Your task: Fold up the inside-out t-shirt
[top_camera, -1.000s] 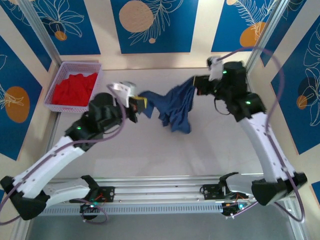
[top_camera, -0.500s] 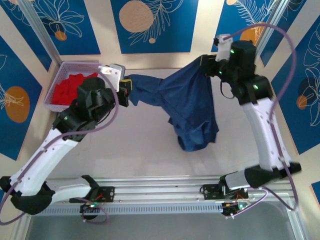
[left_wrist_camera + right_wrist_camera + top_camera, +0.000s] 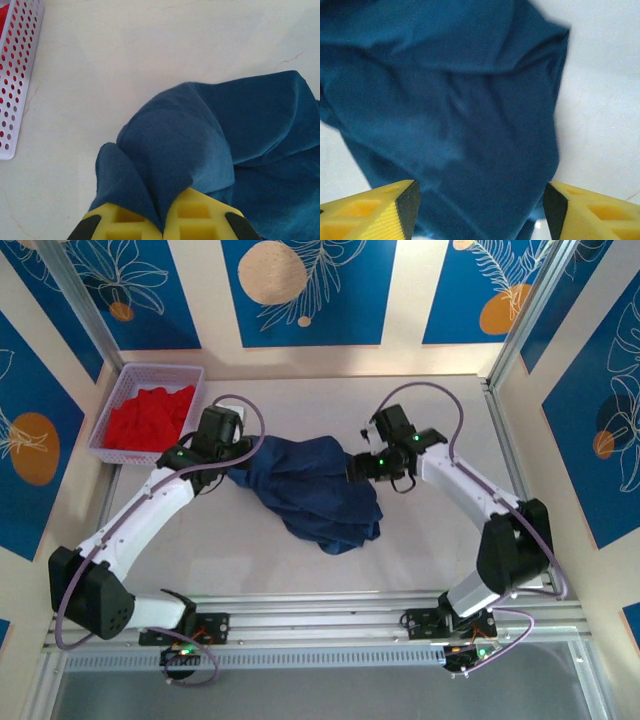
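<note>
Laying-out step, no fold made yet: the t-shirt point(image 3: 318, 495) lies bunched on the table point(image 3: 250, 560) between the arms. Left gripper point(image 3: 162, 222) is pinched tight on a ridge of cloth; right gripper point(image 3: 480, 200) hangs over the cloth, jaws apart, empty. Next, the right likely needs a fresh corner to pull flat.

The top external camera looks down from above and behind the arm bases over the whole worktop point(image 3: 250, 560), while each wrist camera sits close over the cloth, looking past the left tool point(image 3: 163, 222) or the right tool point(image 3: 481, 194) at the navy t-shirt point(image 3: 312, 495) that all three views share.
</note>
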You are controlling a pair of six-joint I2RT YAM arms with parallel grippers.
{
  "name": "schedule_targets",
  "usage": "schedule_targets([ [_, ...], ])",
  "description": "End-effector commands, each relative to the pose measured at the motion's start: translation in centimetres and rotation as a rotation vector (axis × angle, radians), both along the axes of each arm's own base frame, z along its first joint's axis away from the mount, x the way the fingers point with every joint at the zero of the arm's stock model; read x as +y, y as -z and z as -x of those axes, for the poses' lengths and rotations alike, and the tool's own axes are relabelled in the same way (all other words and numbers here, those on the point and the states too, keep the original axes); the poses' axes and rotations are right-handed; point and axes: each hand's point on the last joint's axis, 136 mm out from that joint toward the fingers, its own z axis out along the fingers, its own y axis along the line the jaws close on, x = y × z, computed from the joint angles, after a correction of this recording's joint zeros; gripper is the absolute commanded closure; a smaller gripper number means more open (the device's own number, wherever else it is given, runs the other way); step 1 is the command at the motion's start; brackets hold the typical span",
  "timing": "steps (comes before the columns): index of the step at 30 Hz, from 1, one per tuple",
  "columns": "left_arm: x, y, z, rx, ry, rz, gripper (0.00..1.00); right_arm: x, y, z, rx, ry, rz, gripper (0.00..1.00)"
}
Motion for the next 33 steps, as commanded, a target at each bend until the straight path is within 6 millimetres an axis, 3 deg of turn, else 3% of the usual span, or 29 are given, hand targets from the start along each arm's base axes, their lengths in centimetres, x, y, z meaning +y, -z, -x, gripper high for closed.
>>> schedule_targets([
  [1, 0.4, -0.8, -0.1, -0.036, -0.011, 0.053, 1.00, -0.1, 2.8, 2.5, 0.085, 0.041, -0.022, 0.31],
  [5, 0.4, -0.5, -0.1, -0.026, -0.009, 0.063, 1.00, -1.0, 7.1, 5.2, 0.193, 0.047, 0.107, 0.30],
  [10, 0.5, -0.6, 0.1, -0.032, -0.012, 0.067, 1.00, -1.5, 9.6, 6.9, 0.257, 0.046, 0.175, 0.34],
  [13, 0.8, -0.9, 0.0, -0.043, -0.026, 0.066, 1.00, -1.0, 9.8, 6.1, 0.249, 0.038, 0.169, 0.69],
  [15, 1.1, -1.4, -0.1, -0.055, -0.040, 0.074, 1.00, -0.7, 8.5, 5.1, 0.217, 0.024, 0.164, 0.92],
  [16, 1.3, -2.1, -0.2, -0.068, -0.046, 0.081, 1.00, -0.8, 7.0, 4.4, 0.181, 0.018, 0.166, 0.99],
  [17, 1.4, -2.9, -0.3, -0.082, -0.052, 0.088, 1.00, -1.0, 4.8, 3.6, 0.129, 0.013, 0.163, 1.00],
  [19, 1.7, -5.3, -0.4, -0.133, -0.057, 0.112, 1.00, -1.4, -1.0, 1.9, -0.008, 0.013, 0.127, 1.00],
  [21, 2.1, -8.6, -0.3, -0.205, -0.064, 0.141, 1.00, -1.9, -9.4, 0.3, -0.215, 0.032, 0.033, 1.00],
  [24, 2.9, -13.9, 0.0, -0.318, -0.081, 0.176, 1.00, -3.0, -21.4, -0.4, -0.515, 0.068, -0.122, 1.00],
  [26, 3.9, -17.1, 0.1, -0.387, -0.105, 0.193, 1.00, -3.8, -27.0, -0.4, -0.664, 0.082, -0.170, 1.00],
  [29, 5.5, -20.9, 0.3, -0.457, -0.146, 0.200, 1.00, -5.1, -32.4, -0.7, -0.797, 0.104, -0.173, 1.00],
  [33, 7.9, -24.9, 1.0, -0.539, -0.204, 0.207, 1.00, -6.8, -36.2, -0.9, -0.874, 0.130, -0.168, 1.00],
])
